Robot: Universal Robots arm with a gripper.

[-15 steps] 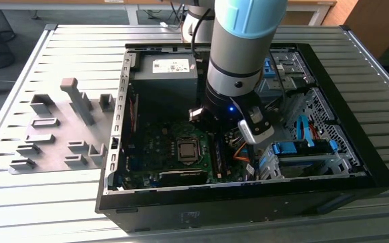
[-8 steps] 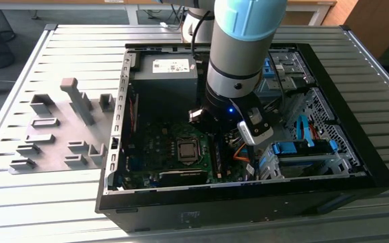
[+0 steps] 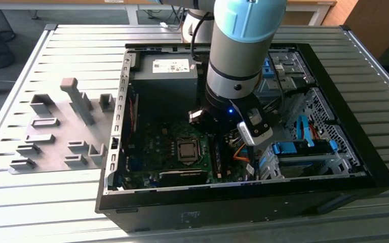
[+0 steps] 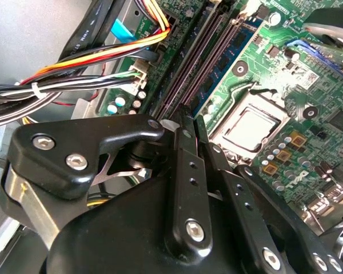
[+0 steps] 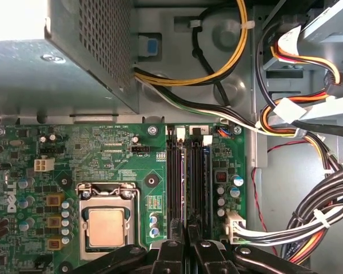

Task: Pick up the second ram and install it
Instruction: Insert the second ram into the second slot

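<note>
The gripper (image 5: pixel 186 237) has its fingers together over the memory slots (image 5: pixel 186 182), beside the processor socket (image 5: pixel 106 220); we judge it's pressing the second ram (image 5: pixel 190 188) home (edge-on in the slot).

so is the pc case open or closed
Open: the computer case has no cover on top, and the motherboard lies exposed inside.

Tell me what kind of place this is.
Likely a robotics lab or test workshop: an open desktop computer case lies on a slatted metal table, a grey fixture tray sits beside it, and the robot arm reaches inside.
</note>
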